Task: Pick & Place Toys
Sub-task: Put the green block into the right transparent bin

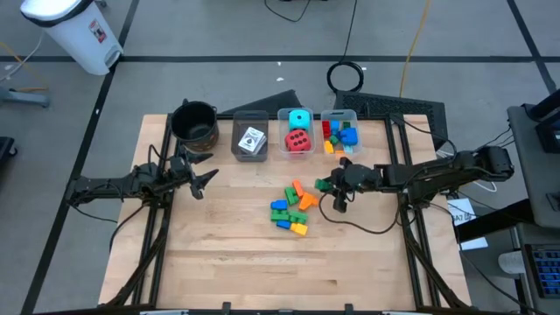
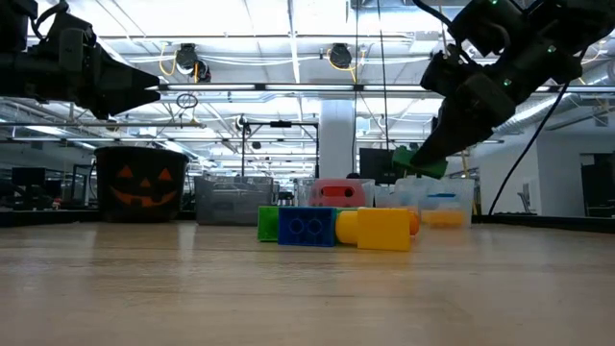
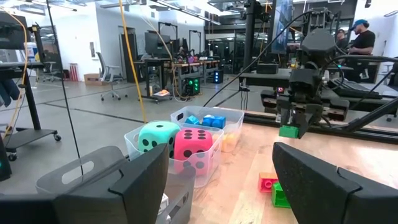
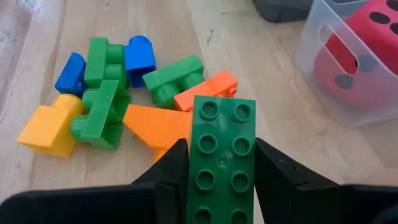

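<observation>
One long green studded plastic brick sat clamped in my right gripper above the table; left gripper hung apart.

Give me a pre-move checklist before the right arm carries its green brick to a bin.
1. Grip: right claw shut on the green brick, fingers on both long sides: ok.
2. Brick lifted clear of the table in the low view: ok.
3. Brick clear of the pile of bricks: ok, it hangs beside it.
4. Brick bin has room: cannot tell, bricks already inside.
5. Left claw open, waiting near the black pot, out of the path: ok.
</observation>
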Controlling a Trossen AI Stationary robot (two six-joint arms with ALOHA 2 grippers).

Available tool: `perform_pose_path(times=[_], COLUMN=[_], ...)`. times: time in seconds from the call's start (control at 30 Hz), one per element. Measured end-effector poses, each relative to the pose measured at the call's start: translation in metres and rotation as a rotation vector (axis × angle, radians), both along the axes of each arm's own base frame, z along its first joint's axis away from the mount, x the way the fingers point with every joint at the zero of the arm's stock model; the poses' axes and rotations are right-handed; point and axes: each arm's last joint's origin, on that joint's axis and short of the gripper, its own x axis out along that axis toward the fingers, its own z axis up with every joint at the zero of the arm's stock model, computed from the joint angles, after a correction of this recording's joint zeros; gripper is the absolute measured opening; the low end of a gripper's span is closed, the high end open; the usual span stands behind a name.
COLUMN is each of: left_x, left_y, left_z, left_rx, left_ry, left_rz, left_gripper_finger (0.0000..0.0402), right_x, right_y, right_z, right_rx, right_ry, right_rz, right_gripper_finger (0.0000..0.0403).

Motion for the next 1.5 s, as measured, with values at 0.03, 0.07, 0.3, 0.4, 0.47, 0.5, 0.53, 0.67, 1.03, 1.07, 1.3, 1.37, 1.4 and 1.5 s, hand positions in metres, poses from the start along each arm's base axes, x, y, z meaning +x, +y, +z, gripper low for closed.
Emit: perform_pose_path(times=[0.03, 0.07, 0.3, 0.4, 0.47, 0.5, 0.53, 0.67, 1.03, 1.07, 1.3, 1.37, 1.4, 1.5], left_x=[0.0, 0.0, 0.0, 0.0, 0.0, 0.0, 0.0, 0.0, 0.0, 0.0, 0.0, 0.0, 0.0, 0.0], left_y=[0.0, 0.0, 0.0, 0.0, 0.0, 0.0, 0.0, 0.0, 0.0, 0.0, 0.0, 0.0, 0.0, 0.0], left_z=[0.0, 0.0, 0.0, 0.0, 0.0, 0.0, 0.0, 0.0, 0.0, 0.0, 0.0, 0.0, 0.0, 0.0], left_rx=[0.0, 0.0, 0.0, 0.0, 0.0, 0.0, 0.0, 0.0, 0.0, 0.0, 0.0, 0.0, 0.0, 0.0], left_ry=[0.0, 0.001, 0.001, 0.0, 0.0, 0.0, 0.0, 0.001, 0.001, 0.0, 0.001, 0.001, 0.001, 0.001], left_rz=[0.0, 0.0, 0.0, 0.0, 0.0, 0.0, 0.0, 0.0, 0.0, 0.0, 0.0, -0.001, 0.0, 0.0], left_gripper_finger=[0.0292, 0.0292, 0.0292, 0.0292, 0.0292, 0.0292, 0.0292, 0.0292, 0.0292, 0.0292, 0.0292, 0.0292, 0.0292, 0.0292], right_x=[0.0, 0.0, -0.001, -0.001, -0.001, -0.001, -0.001, -0.002, -0.027, -0.029, -0.037, -0.037, -0.037, -0.038], right_y=[0.0, -0.001, -0.015, -0.026, -0.034, -0.039, -0.043, -0.063, -0.119, -0.123, -0.149, -0.157, -0.161, -0.171], right_z=[0.0, 0.0, 0.0, 0.002, 0.004, 0.005, 0.007, 0.015, 0.018, 0.017, 0.001, -0.006, -0.008, -0.016], right_rx=[-0.006, -0.01, -0.025, -0.033, -0.037, -0.04, -0.045, -0.075, -0.099, -0.097, -0.079, -0.074, -0.078, -0.081], right_ry=[0.001, 0.001, 0.0, -0.013, -0.043, -0.06, -0.078, -0.161, -0.191, -0.189, -0.139, -0.144, -0.153, -0.151], right_rz=[0.002, 0.002, -0.051, -0.095, -0.132, -0.151, -0.169, -0.249, -0.521, -0.541, -0.659, -0.69, -0.702, -0.731], right_gripper_finger=[0.0103, 0.0104, 0.0104, 0.0106, 0.0106, 0.0106, 0.0105, 0.0103, 0.0104, 0.0105, 0.0106, 0.0105, 0.0105, 0.0108])
